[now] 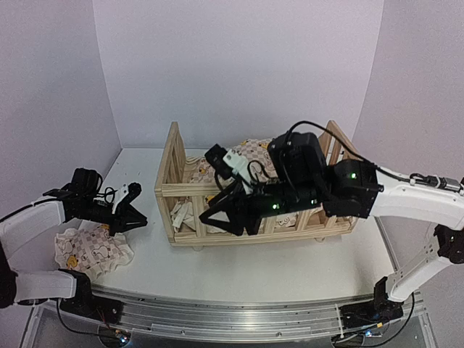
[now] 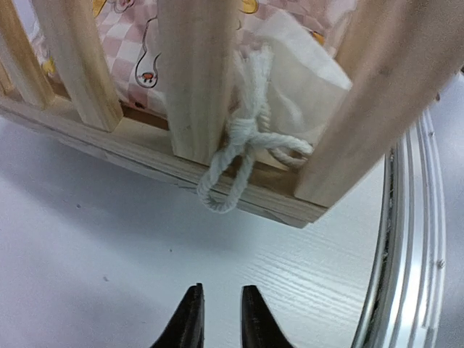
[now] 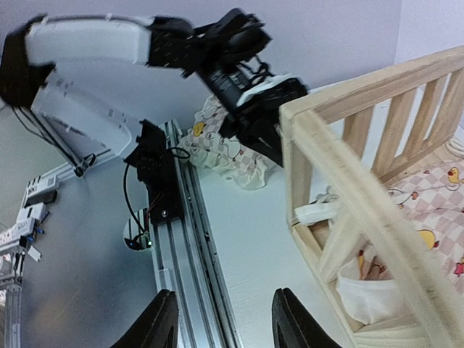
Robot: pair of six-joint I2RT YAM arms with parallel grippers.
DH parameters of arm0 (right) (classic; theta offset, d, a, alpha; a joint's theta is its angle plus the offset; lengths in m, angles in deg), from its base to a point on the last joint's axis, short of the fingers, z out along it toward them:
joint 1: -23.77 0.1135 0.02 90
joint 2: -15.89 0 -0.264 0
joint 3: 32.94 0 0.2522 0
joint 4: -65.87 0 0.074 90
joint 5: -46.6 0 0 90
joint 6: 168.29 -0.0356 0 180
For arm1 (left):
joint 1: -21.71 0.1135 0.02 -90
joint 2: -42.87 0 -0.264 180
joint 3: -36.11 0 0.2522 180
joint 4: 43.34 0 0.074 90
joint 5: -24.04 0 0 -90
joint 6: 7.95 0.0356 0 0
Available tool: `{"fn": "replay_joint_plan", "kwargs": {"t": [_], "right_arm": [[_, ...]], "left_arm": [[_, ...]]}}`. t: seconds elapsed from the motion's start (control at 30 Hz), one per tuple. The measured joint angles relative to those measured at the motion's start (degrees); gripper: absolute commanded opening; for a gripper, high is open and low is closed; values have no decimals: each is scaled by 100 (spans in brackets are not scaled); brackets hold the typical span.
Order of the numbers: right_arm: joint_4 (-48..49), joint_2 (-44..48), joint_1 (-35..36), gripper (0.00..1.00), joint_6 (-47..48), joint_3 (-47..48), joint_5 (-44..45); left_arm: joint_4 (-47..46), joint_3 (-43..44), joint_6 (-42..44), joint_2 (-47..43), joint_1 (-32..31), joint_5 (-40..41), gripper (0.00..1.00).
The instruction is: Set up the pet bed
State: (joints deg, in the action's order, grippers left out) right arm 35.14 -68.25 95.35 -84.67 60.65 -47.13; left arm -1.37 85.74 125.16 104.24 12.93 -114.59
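The pet bed's pine frame (image 1: 176, 190) stands mid-table with its pink-checked cushion (image 1: 255, 154) lying inside. In the left wrist view a white tie string (image 2: 245, 138) is knotted round a slat (image 2: 196, 80) at the frame's corner, its loop hanging over the bottom rail. My left gripper (image 2: 221, 313) hovers over the table just short of that knot, its tips a narrow gap apart and empty. It sits left of the frame (image 1: 138, 216). My right gripper (image 3: 226, 319) is part open and empty, held over the table by the frame's front left corner (image 1: 217, 216).
A small ruffled duck-print pillow (image 1: 94, 250) lies on the table at the near left, under the left arm, and shows in the right wrist view too (image 3: 232, 154). The metal rail (image 3: 188, 239) runs along the table's near edge. White walls close in the back and sides.
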Motion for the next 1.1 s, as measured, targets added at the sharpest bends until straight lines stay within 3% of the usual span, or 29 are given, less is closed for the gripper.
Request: {"fn": "replay_joint_plan", "kwargs": {"t": [0.17, 0.37, 0.5, 0.87, 1.1], "right_arm": [[446, 3, 530, 43, 232, -789, 901], [672, -14, 379, 47, -10, -1239, 2269], [726, -118, 162, 46, -295, -1294, 2903], [576, -69, -831, 42, -908, -1372, 2216], [503, 56, -1521, 36, -924, -1417, 2118]], "left_arm": [[-595, 370, -104, 1161, -31, -304, 42], [-1171, 658, 93, 1393, -161, -570, 42], [-1549, 682, 190, 1545, -649, -616, 41], [-2235, 766, -673, 1604, -1565, -537, 38], [-2209, 1497, -1292, 2004, -1994, -351, 37]]}}
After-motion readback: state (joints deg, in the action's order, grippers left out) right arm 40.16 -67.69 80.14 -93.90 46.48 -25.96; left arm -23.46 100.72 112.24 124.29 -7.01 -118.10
